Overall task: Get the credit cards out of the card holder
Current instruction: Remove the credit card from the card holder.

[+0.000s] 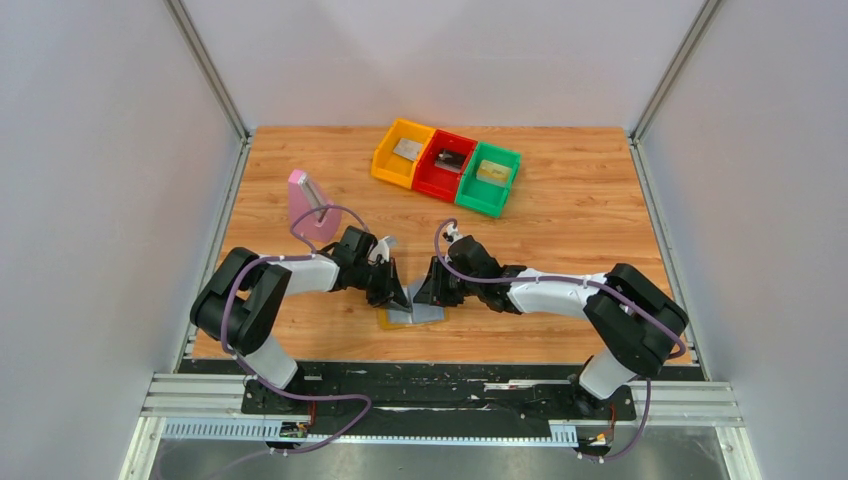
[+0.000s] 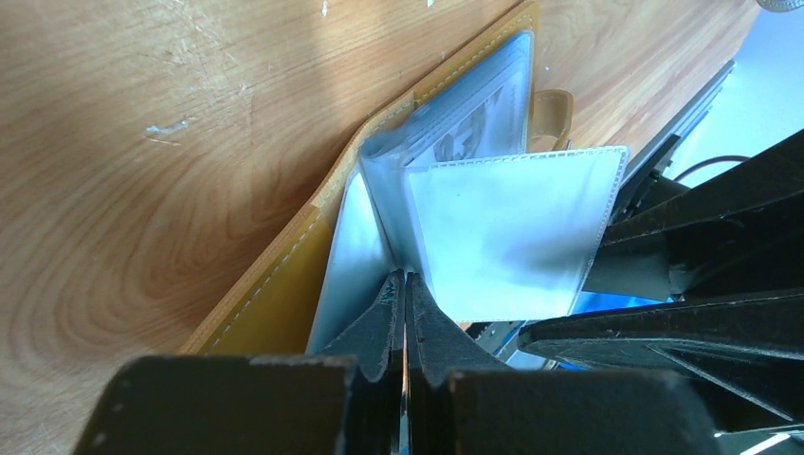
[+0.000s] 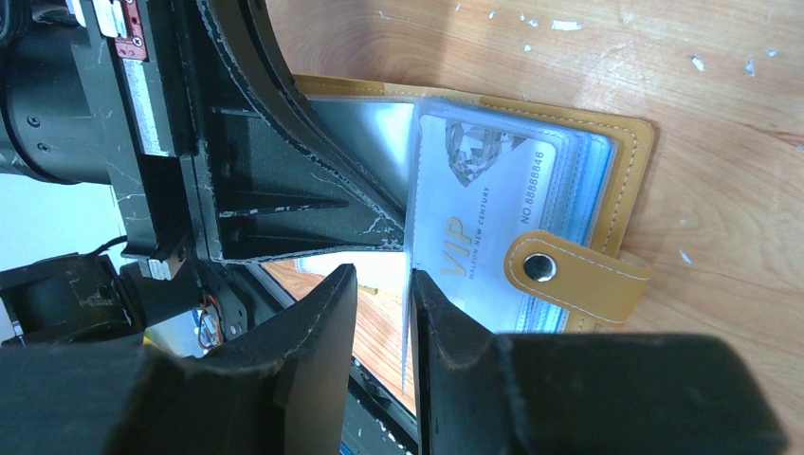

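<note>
Right wrist view: the flat bifold card holder (image 3: 628, 156), mustard-tan outside and light blue inside, lies open on the wood-grain table (image 3: 740, 85). Its tan snap tab (image 3: 569, 275) is folded over the stack of clear plastic sleeves (image 3: 593, 175). A silver-grey credit card (image 3: 479, 204) printed "VIP" sits inside the uppermost sleeve. The left gripper (image 3: 402, 239) comes down at the inner edge of that stack, its fingers pressed together and pinching one sleeve leaf. The right gripper (image 3: 379, 277) stands just beside it with jaws partly spread. A thin leaf, seen edge-on, runs along the inside of one finger, but nothing is clamped between them.

Left wrist view: the fingertips of the left gripper (image 2: 405, 284) meet at the root of the pinched sleeve leaf (image 2: 512, 237), which stands up translucent from the fold of the holder. The printed card (image 2: 479, 118) shows behind it.

Top external view: the card holder (image 1: 392, 321) rests near the front middle of the table (image 1: 580, 230), directly under the two grippers, which face each other tip to tip. At the far side three bins touch in a row. The yellow bin (image 1: 384, 160) holds a pale grey card (image 1: 407, 149), the red bin (image 1: 430, 178) a dark grey card (image 1: 450, 158), and the green bin (image 1: 480, 203) a golden card (image 1: 491, 171). A pink block (image 1: 308, 212) stands well apart at the far left.
</note>
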### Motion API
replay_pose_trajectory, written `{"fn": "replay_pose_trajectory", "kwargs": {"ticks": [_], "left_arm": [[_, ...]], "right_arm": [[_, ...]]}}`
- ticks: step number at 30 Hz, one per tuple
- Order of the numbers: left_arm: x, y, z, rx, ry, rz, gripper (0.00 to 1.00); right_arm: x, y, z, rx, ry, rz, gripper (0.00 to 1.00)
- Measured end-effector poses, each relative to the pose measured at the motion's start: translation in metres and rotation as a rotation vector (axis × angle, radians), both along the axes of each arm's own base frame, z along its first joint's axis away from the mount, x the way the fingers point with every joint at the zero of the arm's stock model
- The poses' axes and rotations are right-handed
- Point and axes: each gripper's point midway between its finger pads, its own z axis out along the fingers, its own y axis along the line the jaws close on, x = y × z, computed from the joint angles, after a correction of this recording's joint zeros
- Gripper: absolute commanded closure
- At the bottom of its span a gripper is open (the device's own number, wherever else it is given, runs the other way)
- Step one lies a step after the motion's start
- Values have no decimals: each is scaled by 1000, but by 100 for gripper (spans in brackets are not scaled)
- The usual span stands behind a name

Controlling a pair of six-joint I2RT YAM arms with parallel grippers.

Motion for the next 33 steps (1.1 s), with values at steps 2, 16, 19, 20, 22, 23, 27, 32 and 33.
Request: {"fn": "replay_pose_trajectory", "kwargs": {"ticks": [2, 16, 19, 20, 22, 23, 27, 32, 33], "left_arm": [[0, 0, 0, 0, 1, 1, 98], [4, 6, 24, 14, -27, 59, 83], [7, 12, 29, 20, -25, 90, 82], [8, 15, 30, 27, -23, 104, 82], [12, 23, 31, 39, -23, 133, 81], [15, 27, 33, 45, -24, 152, 80], [22, 42, 33, 62, -16, 207, 78], [25, 46, 35, 57, -17, 221, 78], [25, 46, 36, 54, -17, 220, 78]], "right_arm": [[-1, 0, 0, 1, 2, 3, 72], [-5, 3, 3, 16, 14, 26, 69], [-3, 6, 7, 27, 9, 31, 69], [-3, 7, 10, 33, 7, 33, 69], [-1, 11, 15, 47, 0, 39, 68], [-1, 13, 18, 55, -3, 44, 68], [2, 25, 25, 78, -11, 64, 68], [1, 32, 19, 76, 1, 81, 71], [1, 33, 17, 74, 5, 83, 71]]}}
